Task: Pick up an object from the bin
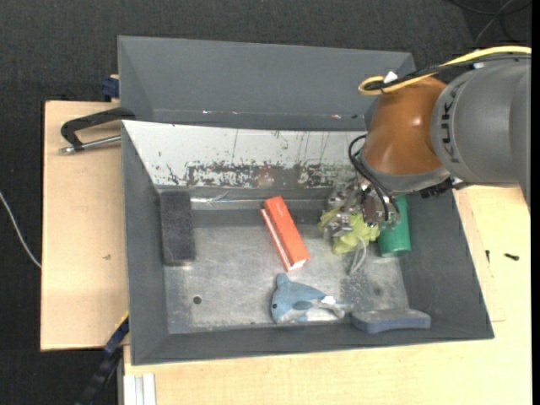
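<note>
My gripper [348,211] hangs low at the back right of the bin, under the arm's orange cover. Directly below its tip lies a small yellow-green soft thing [351,238], touching or nearly touching it. A green cylinder [396,234] stands just to the right of the gripper, partly hidden by the arm. To the left, an orange-red oblong box [284,232] lies slanted on the bin floor, apart from the gripper.
A blue dolphin-like toy [299,301] lies at the front middle, with a flat grey-blue piece [391,318] at the front right. A black foam block [177,226] stands along the left wall. The bin's back wall is close behind the gripper.
</note>
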Controlling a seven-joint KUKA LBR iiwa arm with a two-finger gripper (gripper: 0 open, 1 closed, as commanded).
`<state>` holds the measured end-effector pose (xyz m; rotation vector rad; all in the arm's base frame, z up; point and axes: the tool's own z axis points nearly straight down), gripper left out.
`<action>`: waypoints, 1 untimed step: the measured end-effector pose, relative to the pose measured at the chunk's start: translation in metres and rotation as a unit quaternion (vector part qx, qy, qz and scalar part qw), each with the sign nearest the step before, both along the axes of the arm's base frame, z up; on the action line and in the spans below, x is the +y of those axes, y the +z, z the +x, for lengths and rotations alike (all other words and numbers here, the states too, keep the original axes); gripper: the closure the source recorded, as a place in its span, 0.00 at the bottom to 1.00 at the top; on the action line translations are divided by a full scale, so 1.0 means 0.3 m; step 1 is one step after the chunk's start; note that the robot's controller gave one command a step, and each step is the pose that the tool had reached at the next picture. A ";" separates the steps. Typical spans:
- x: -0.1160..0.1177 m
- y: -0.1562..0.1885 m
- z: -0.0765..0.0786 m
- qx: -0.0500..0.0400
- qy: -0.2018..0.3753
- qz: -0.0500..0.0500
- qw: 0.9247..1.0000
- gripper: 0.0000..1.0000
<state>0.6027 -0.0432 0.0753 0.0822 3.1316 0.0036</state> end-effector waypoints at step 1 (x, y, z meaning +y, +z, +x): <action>0.084 0.488 -0.048 0.001 0.016 -0.001 1.000 1.00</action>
